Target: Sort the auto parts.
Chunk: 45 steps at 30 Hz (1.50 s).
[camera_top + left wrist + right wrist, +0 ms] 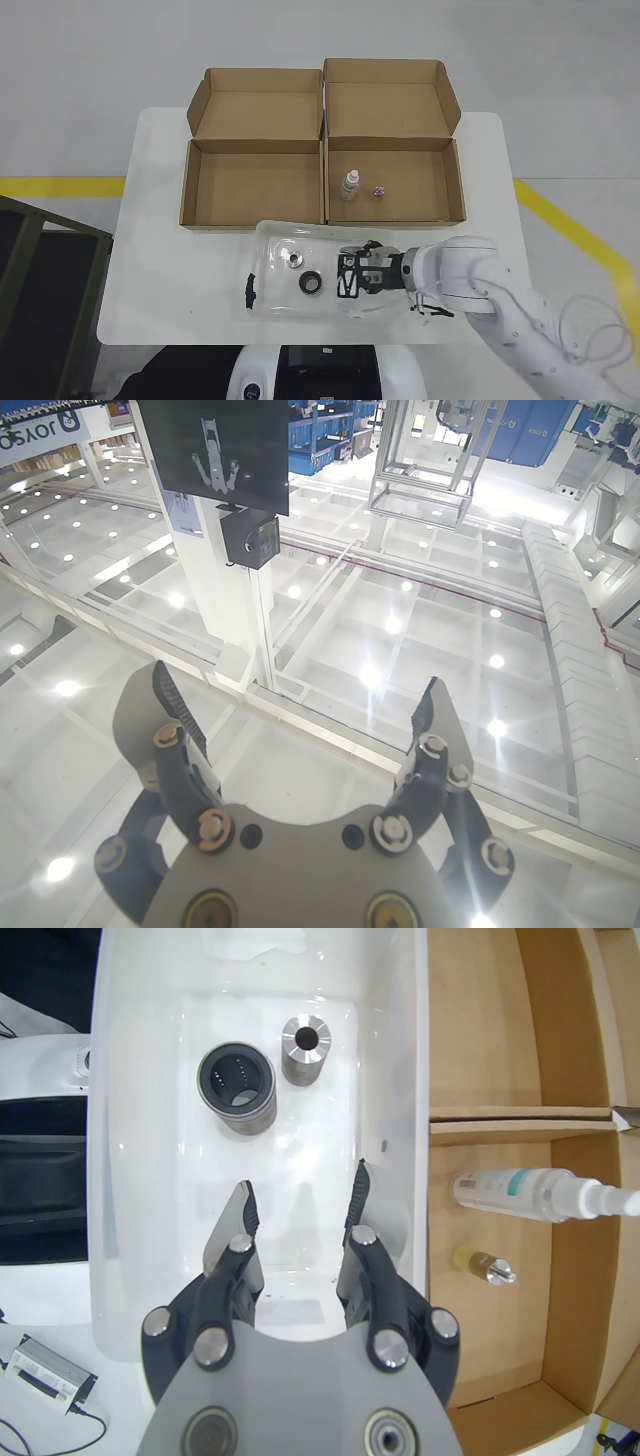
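Observation:
A clear plastic bin stands at the table's front, holding a dark ring-shaped bearing and a silver metal collet. My right gripper hangs open over the bin, with nothing between its fingers, a short way from both parts. The right cardboard box holds a white spray bottle and a small brass-and-silver part. The left box has nothing in it. My left gripper is open, pointing up at the ceiling.
Both boxes have their lids folded back toward the table's far edge. A small grey electronic module with a cable lies on the table beside the bin. Bare white tabletop stretches left of the bin.

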Each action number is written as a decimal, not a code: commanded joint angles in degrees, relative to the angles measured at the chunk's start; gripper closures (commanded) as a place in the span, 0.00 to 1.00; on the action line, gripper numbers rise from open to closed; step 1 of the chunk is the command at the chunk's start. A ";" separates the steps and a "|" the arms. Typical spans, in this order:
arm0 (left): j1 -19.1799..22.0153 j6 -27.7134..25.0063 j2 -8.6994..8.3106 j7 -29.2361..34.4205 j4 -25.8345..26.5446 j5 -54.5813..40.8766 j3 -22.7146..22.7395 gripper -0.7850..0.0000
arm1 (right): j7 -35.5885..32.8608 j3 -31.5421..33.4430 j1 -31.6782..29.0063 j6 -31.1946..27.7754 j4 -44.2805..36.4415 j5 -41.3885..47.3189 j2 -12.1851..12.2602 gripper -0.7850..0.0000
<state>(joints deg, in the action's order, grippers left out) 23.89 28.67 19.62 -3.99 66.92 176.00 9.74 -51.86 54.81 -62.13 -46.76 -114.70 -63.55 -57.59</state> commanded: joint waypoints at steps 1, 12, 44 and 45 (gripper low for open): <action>0.00 0.00 0.00 0.00 0.00 0.00 0.00 0.00 | 0.31 -1.01 0.13 -0.06 0.40 -0.62 -0.11 0.53; 0.00 0.00 0.00 0.00 0.00 0.00 0.00 0.00 | 2.74 -6.73 2.78 0.20 3.70 -2.71 -1.27 0.52; 0.00 0.00 0.00 0.00 0.00 0.00 0.00 0.00 | 11.22 -16.41 9.94 3.12 13.71 -2.97 -5.53 0.36; 0.00 0.00 0.00 0.00 0.00 0.00 0.00 0.00 | 11.41 -16.60 10.09 3.06 13.98 -2.96 -5.64 0.36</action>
<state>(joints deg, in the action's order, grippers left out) 23.89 28.67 19.62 -3.99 66.92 176.00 9.74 -40.62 38.37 -52.19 -43.68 -100.99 -66.50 -63.13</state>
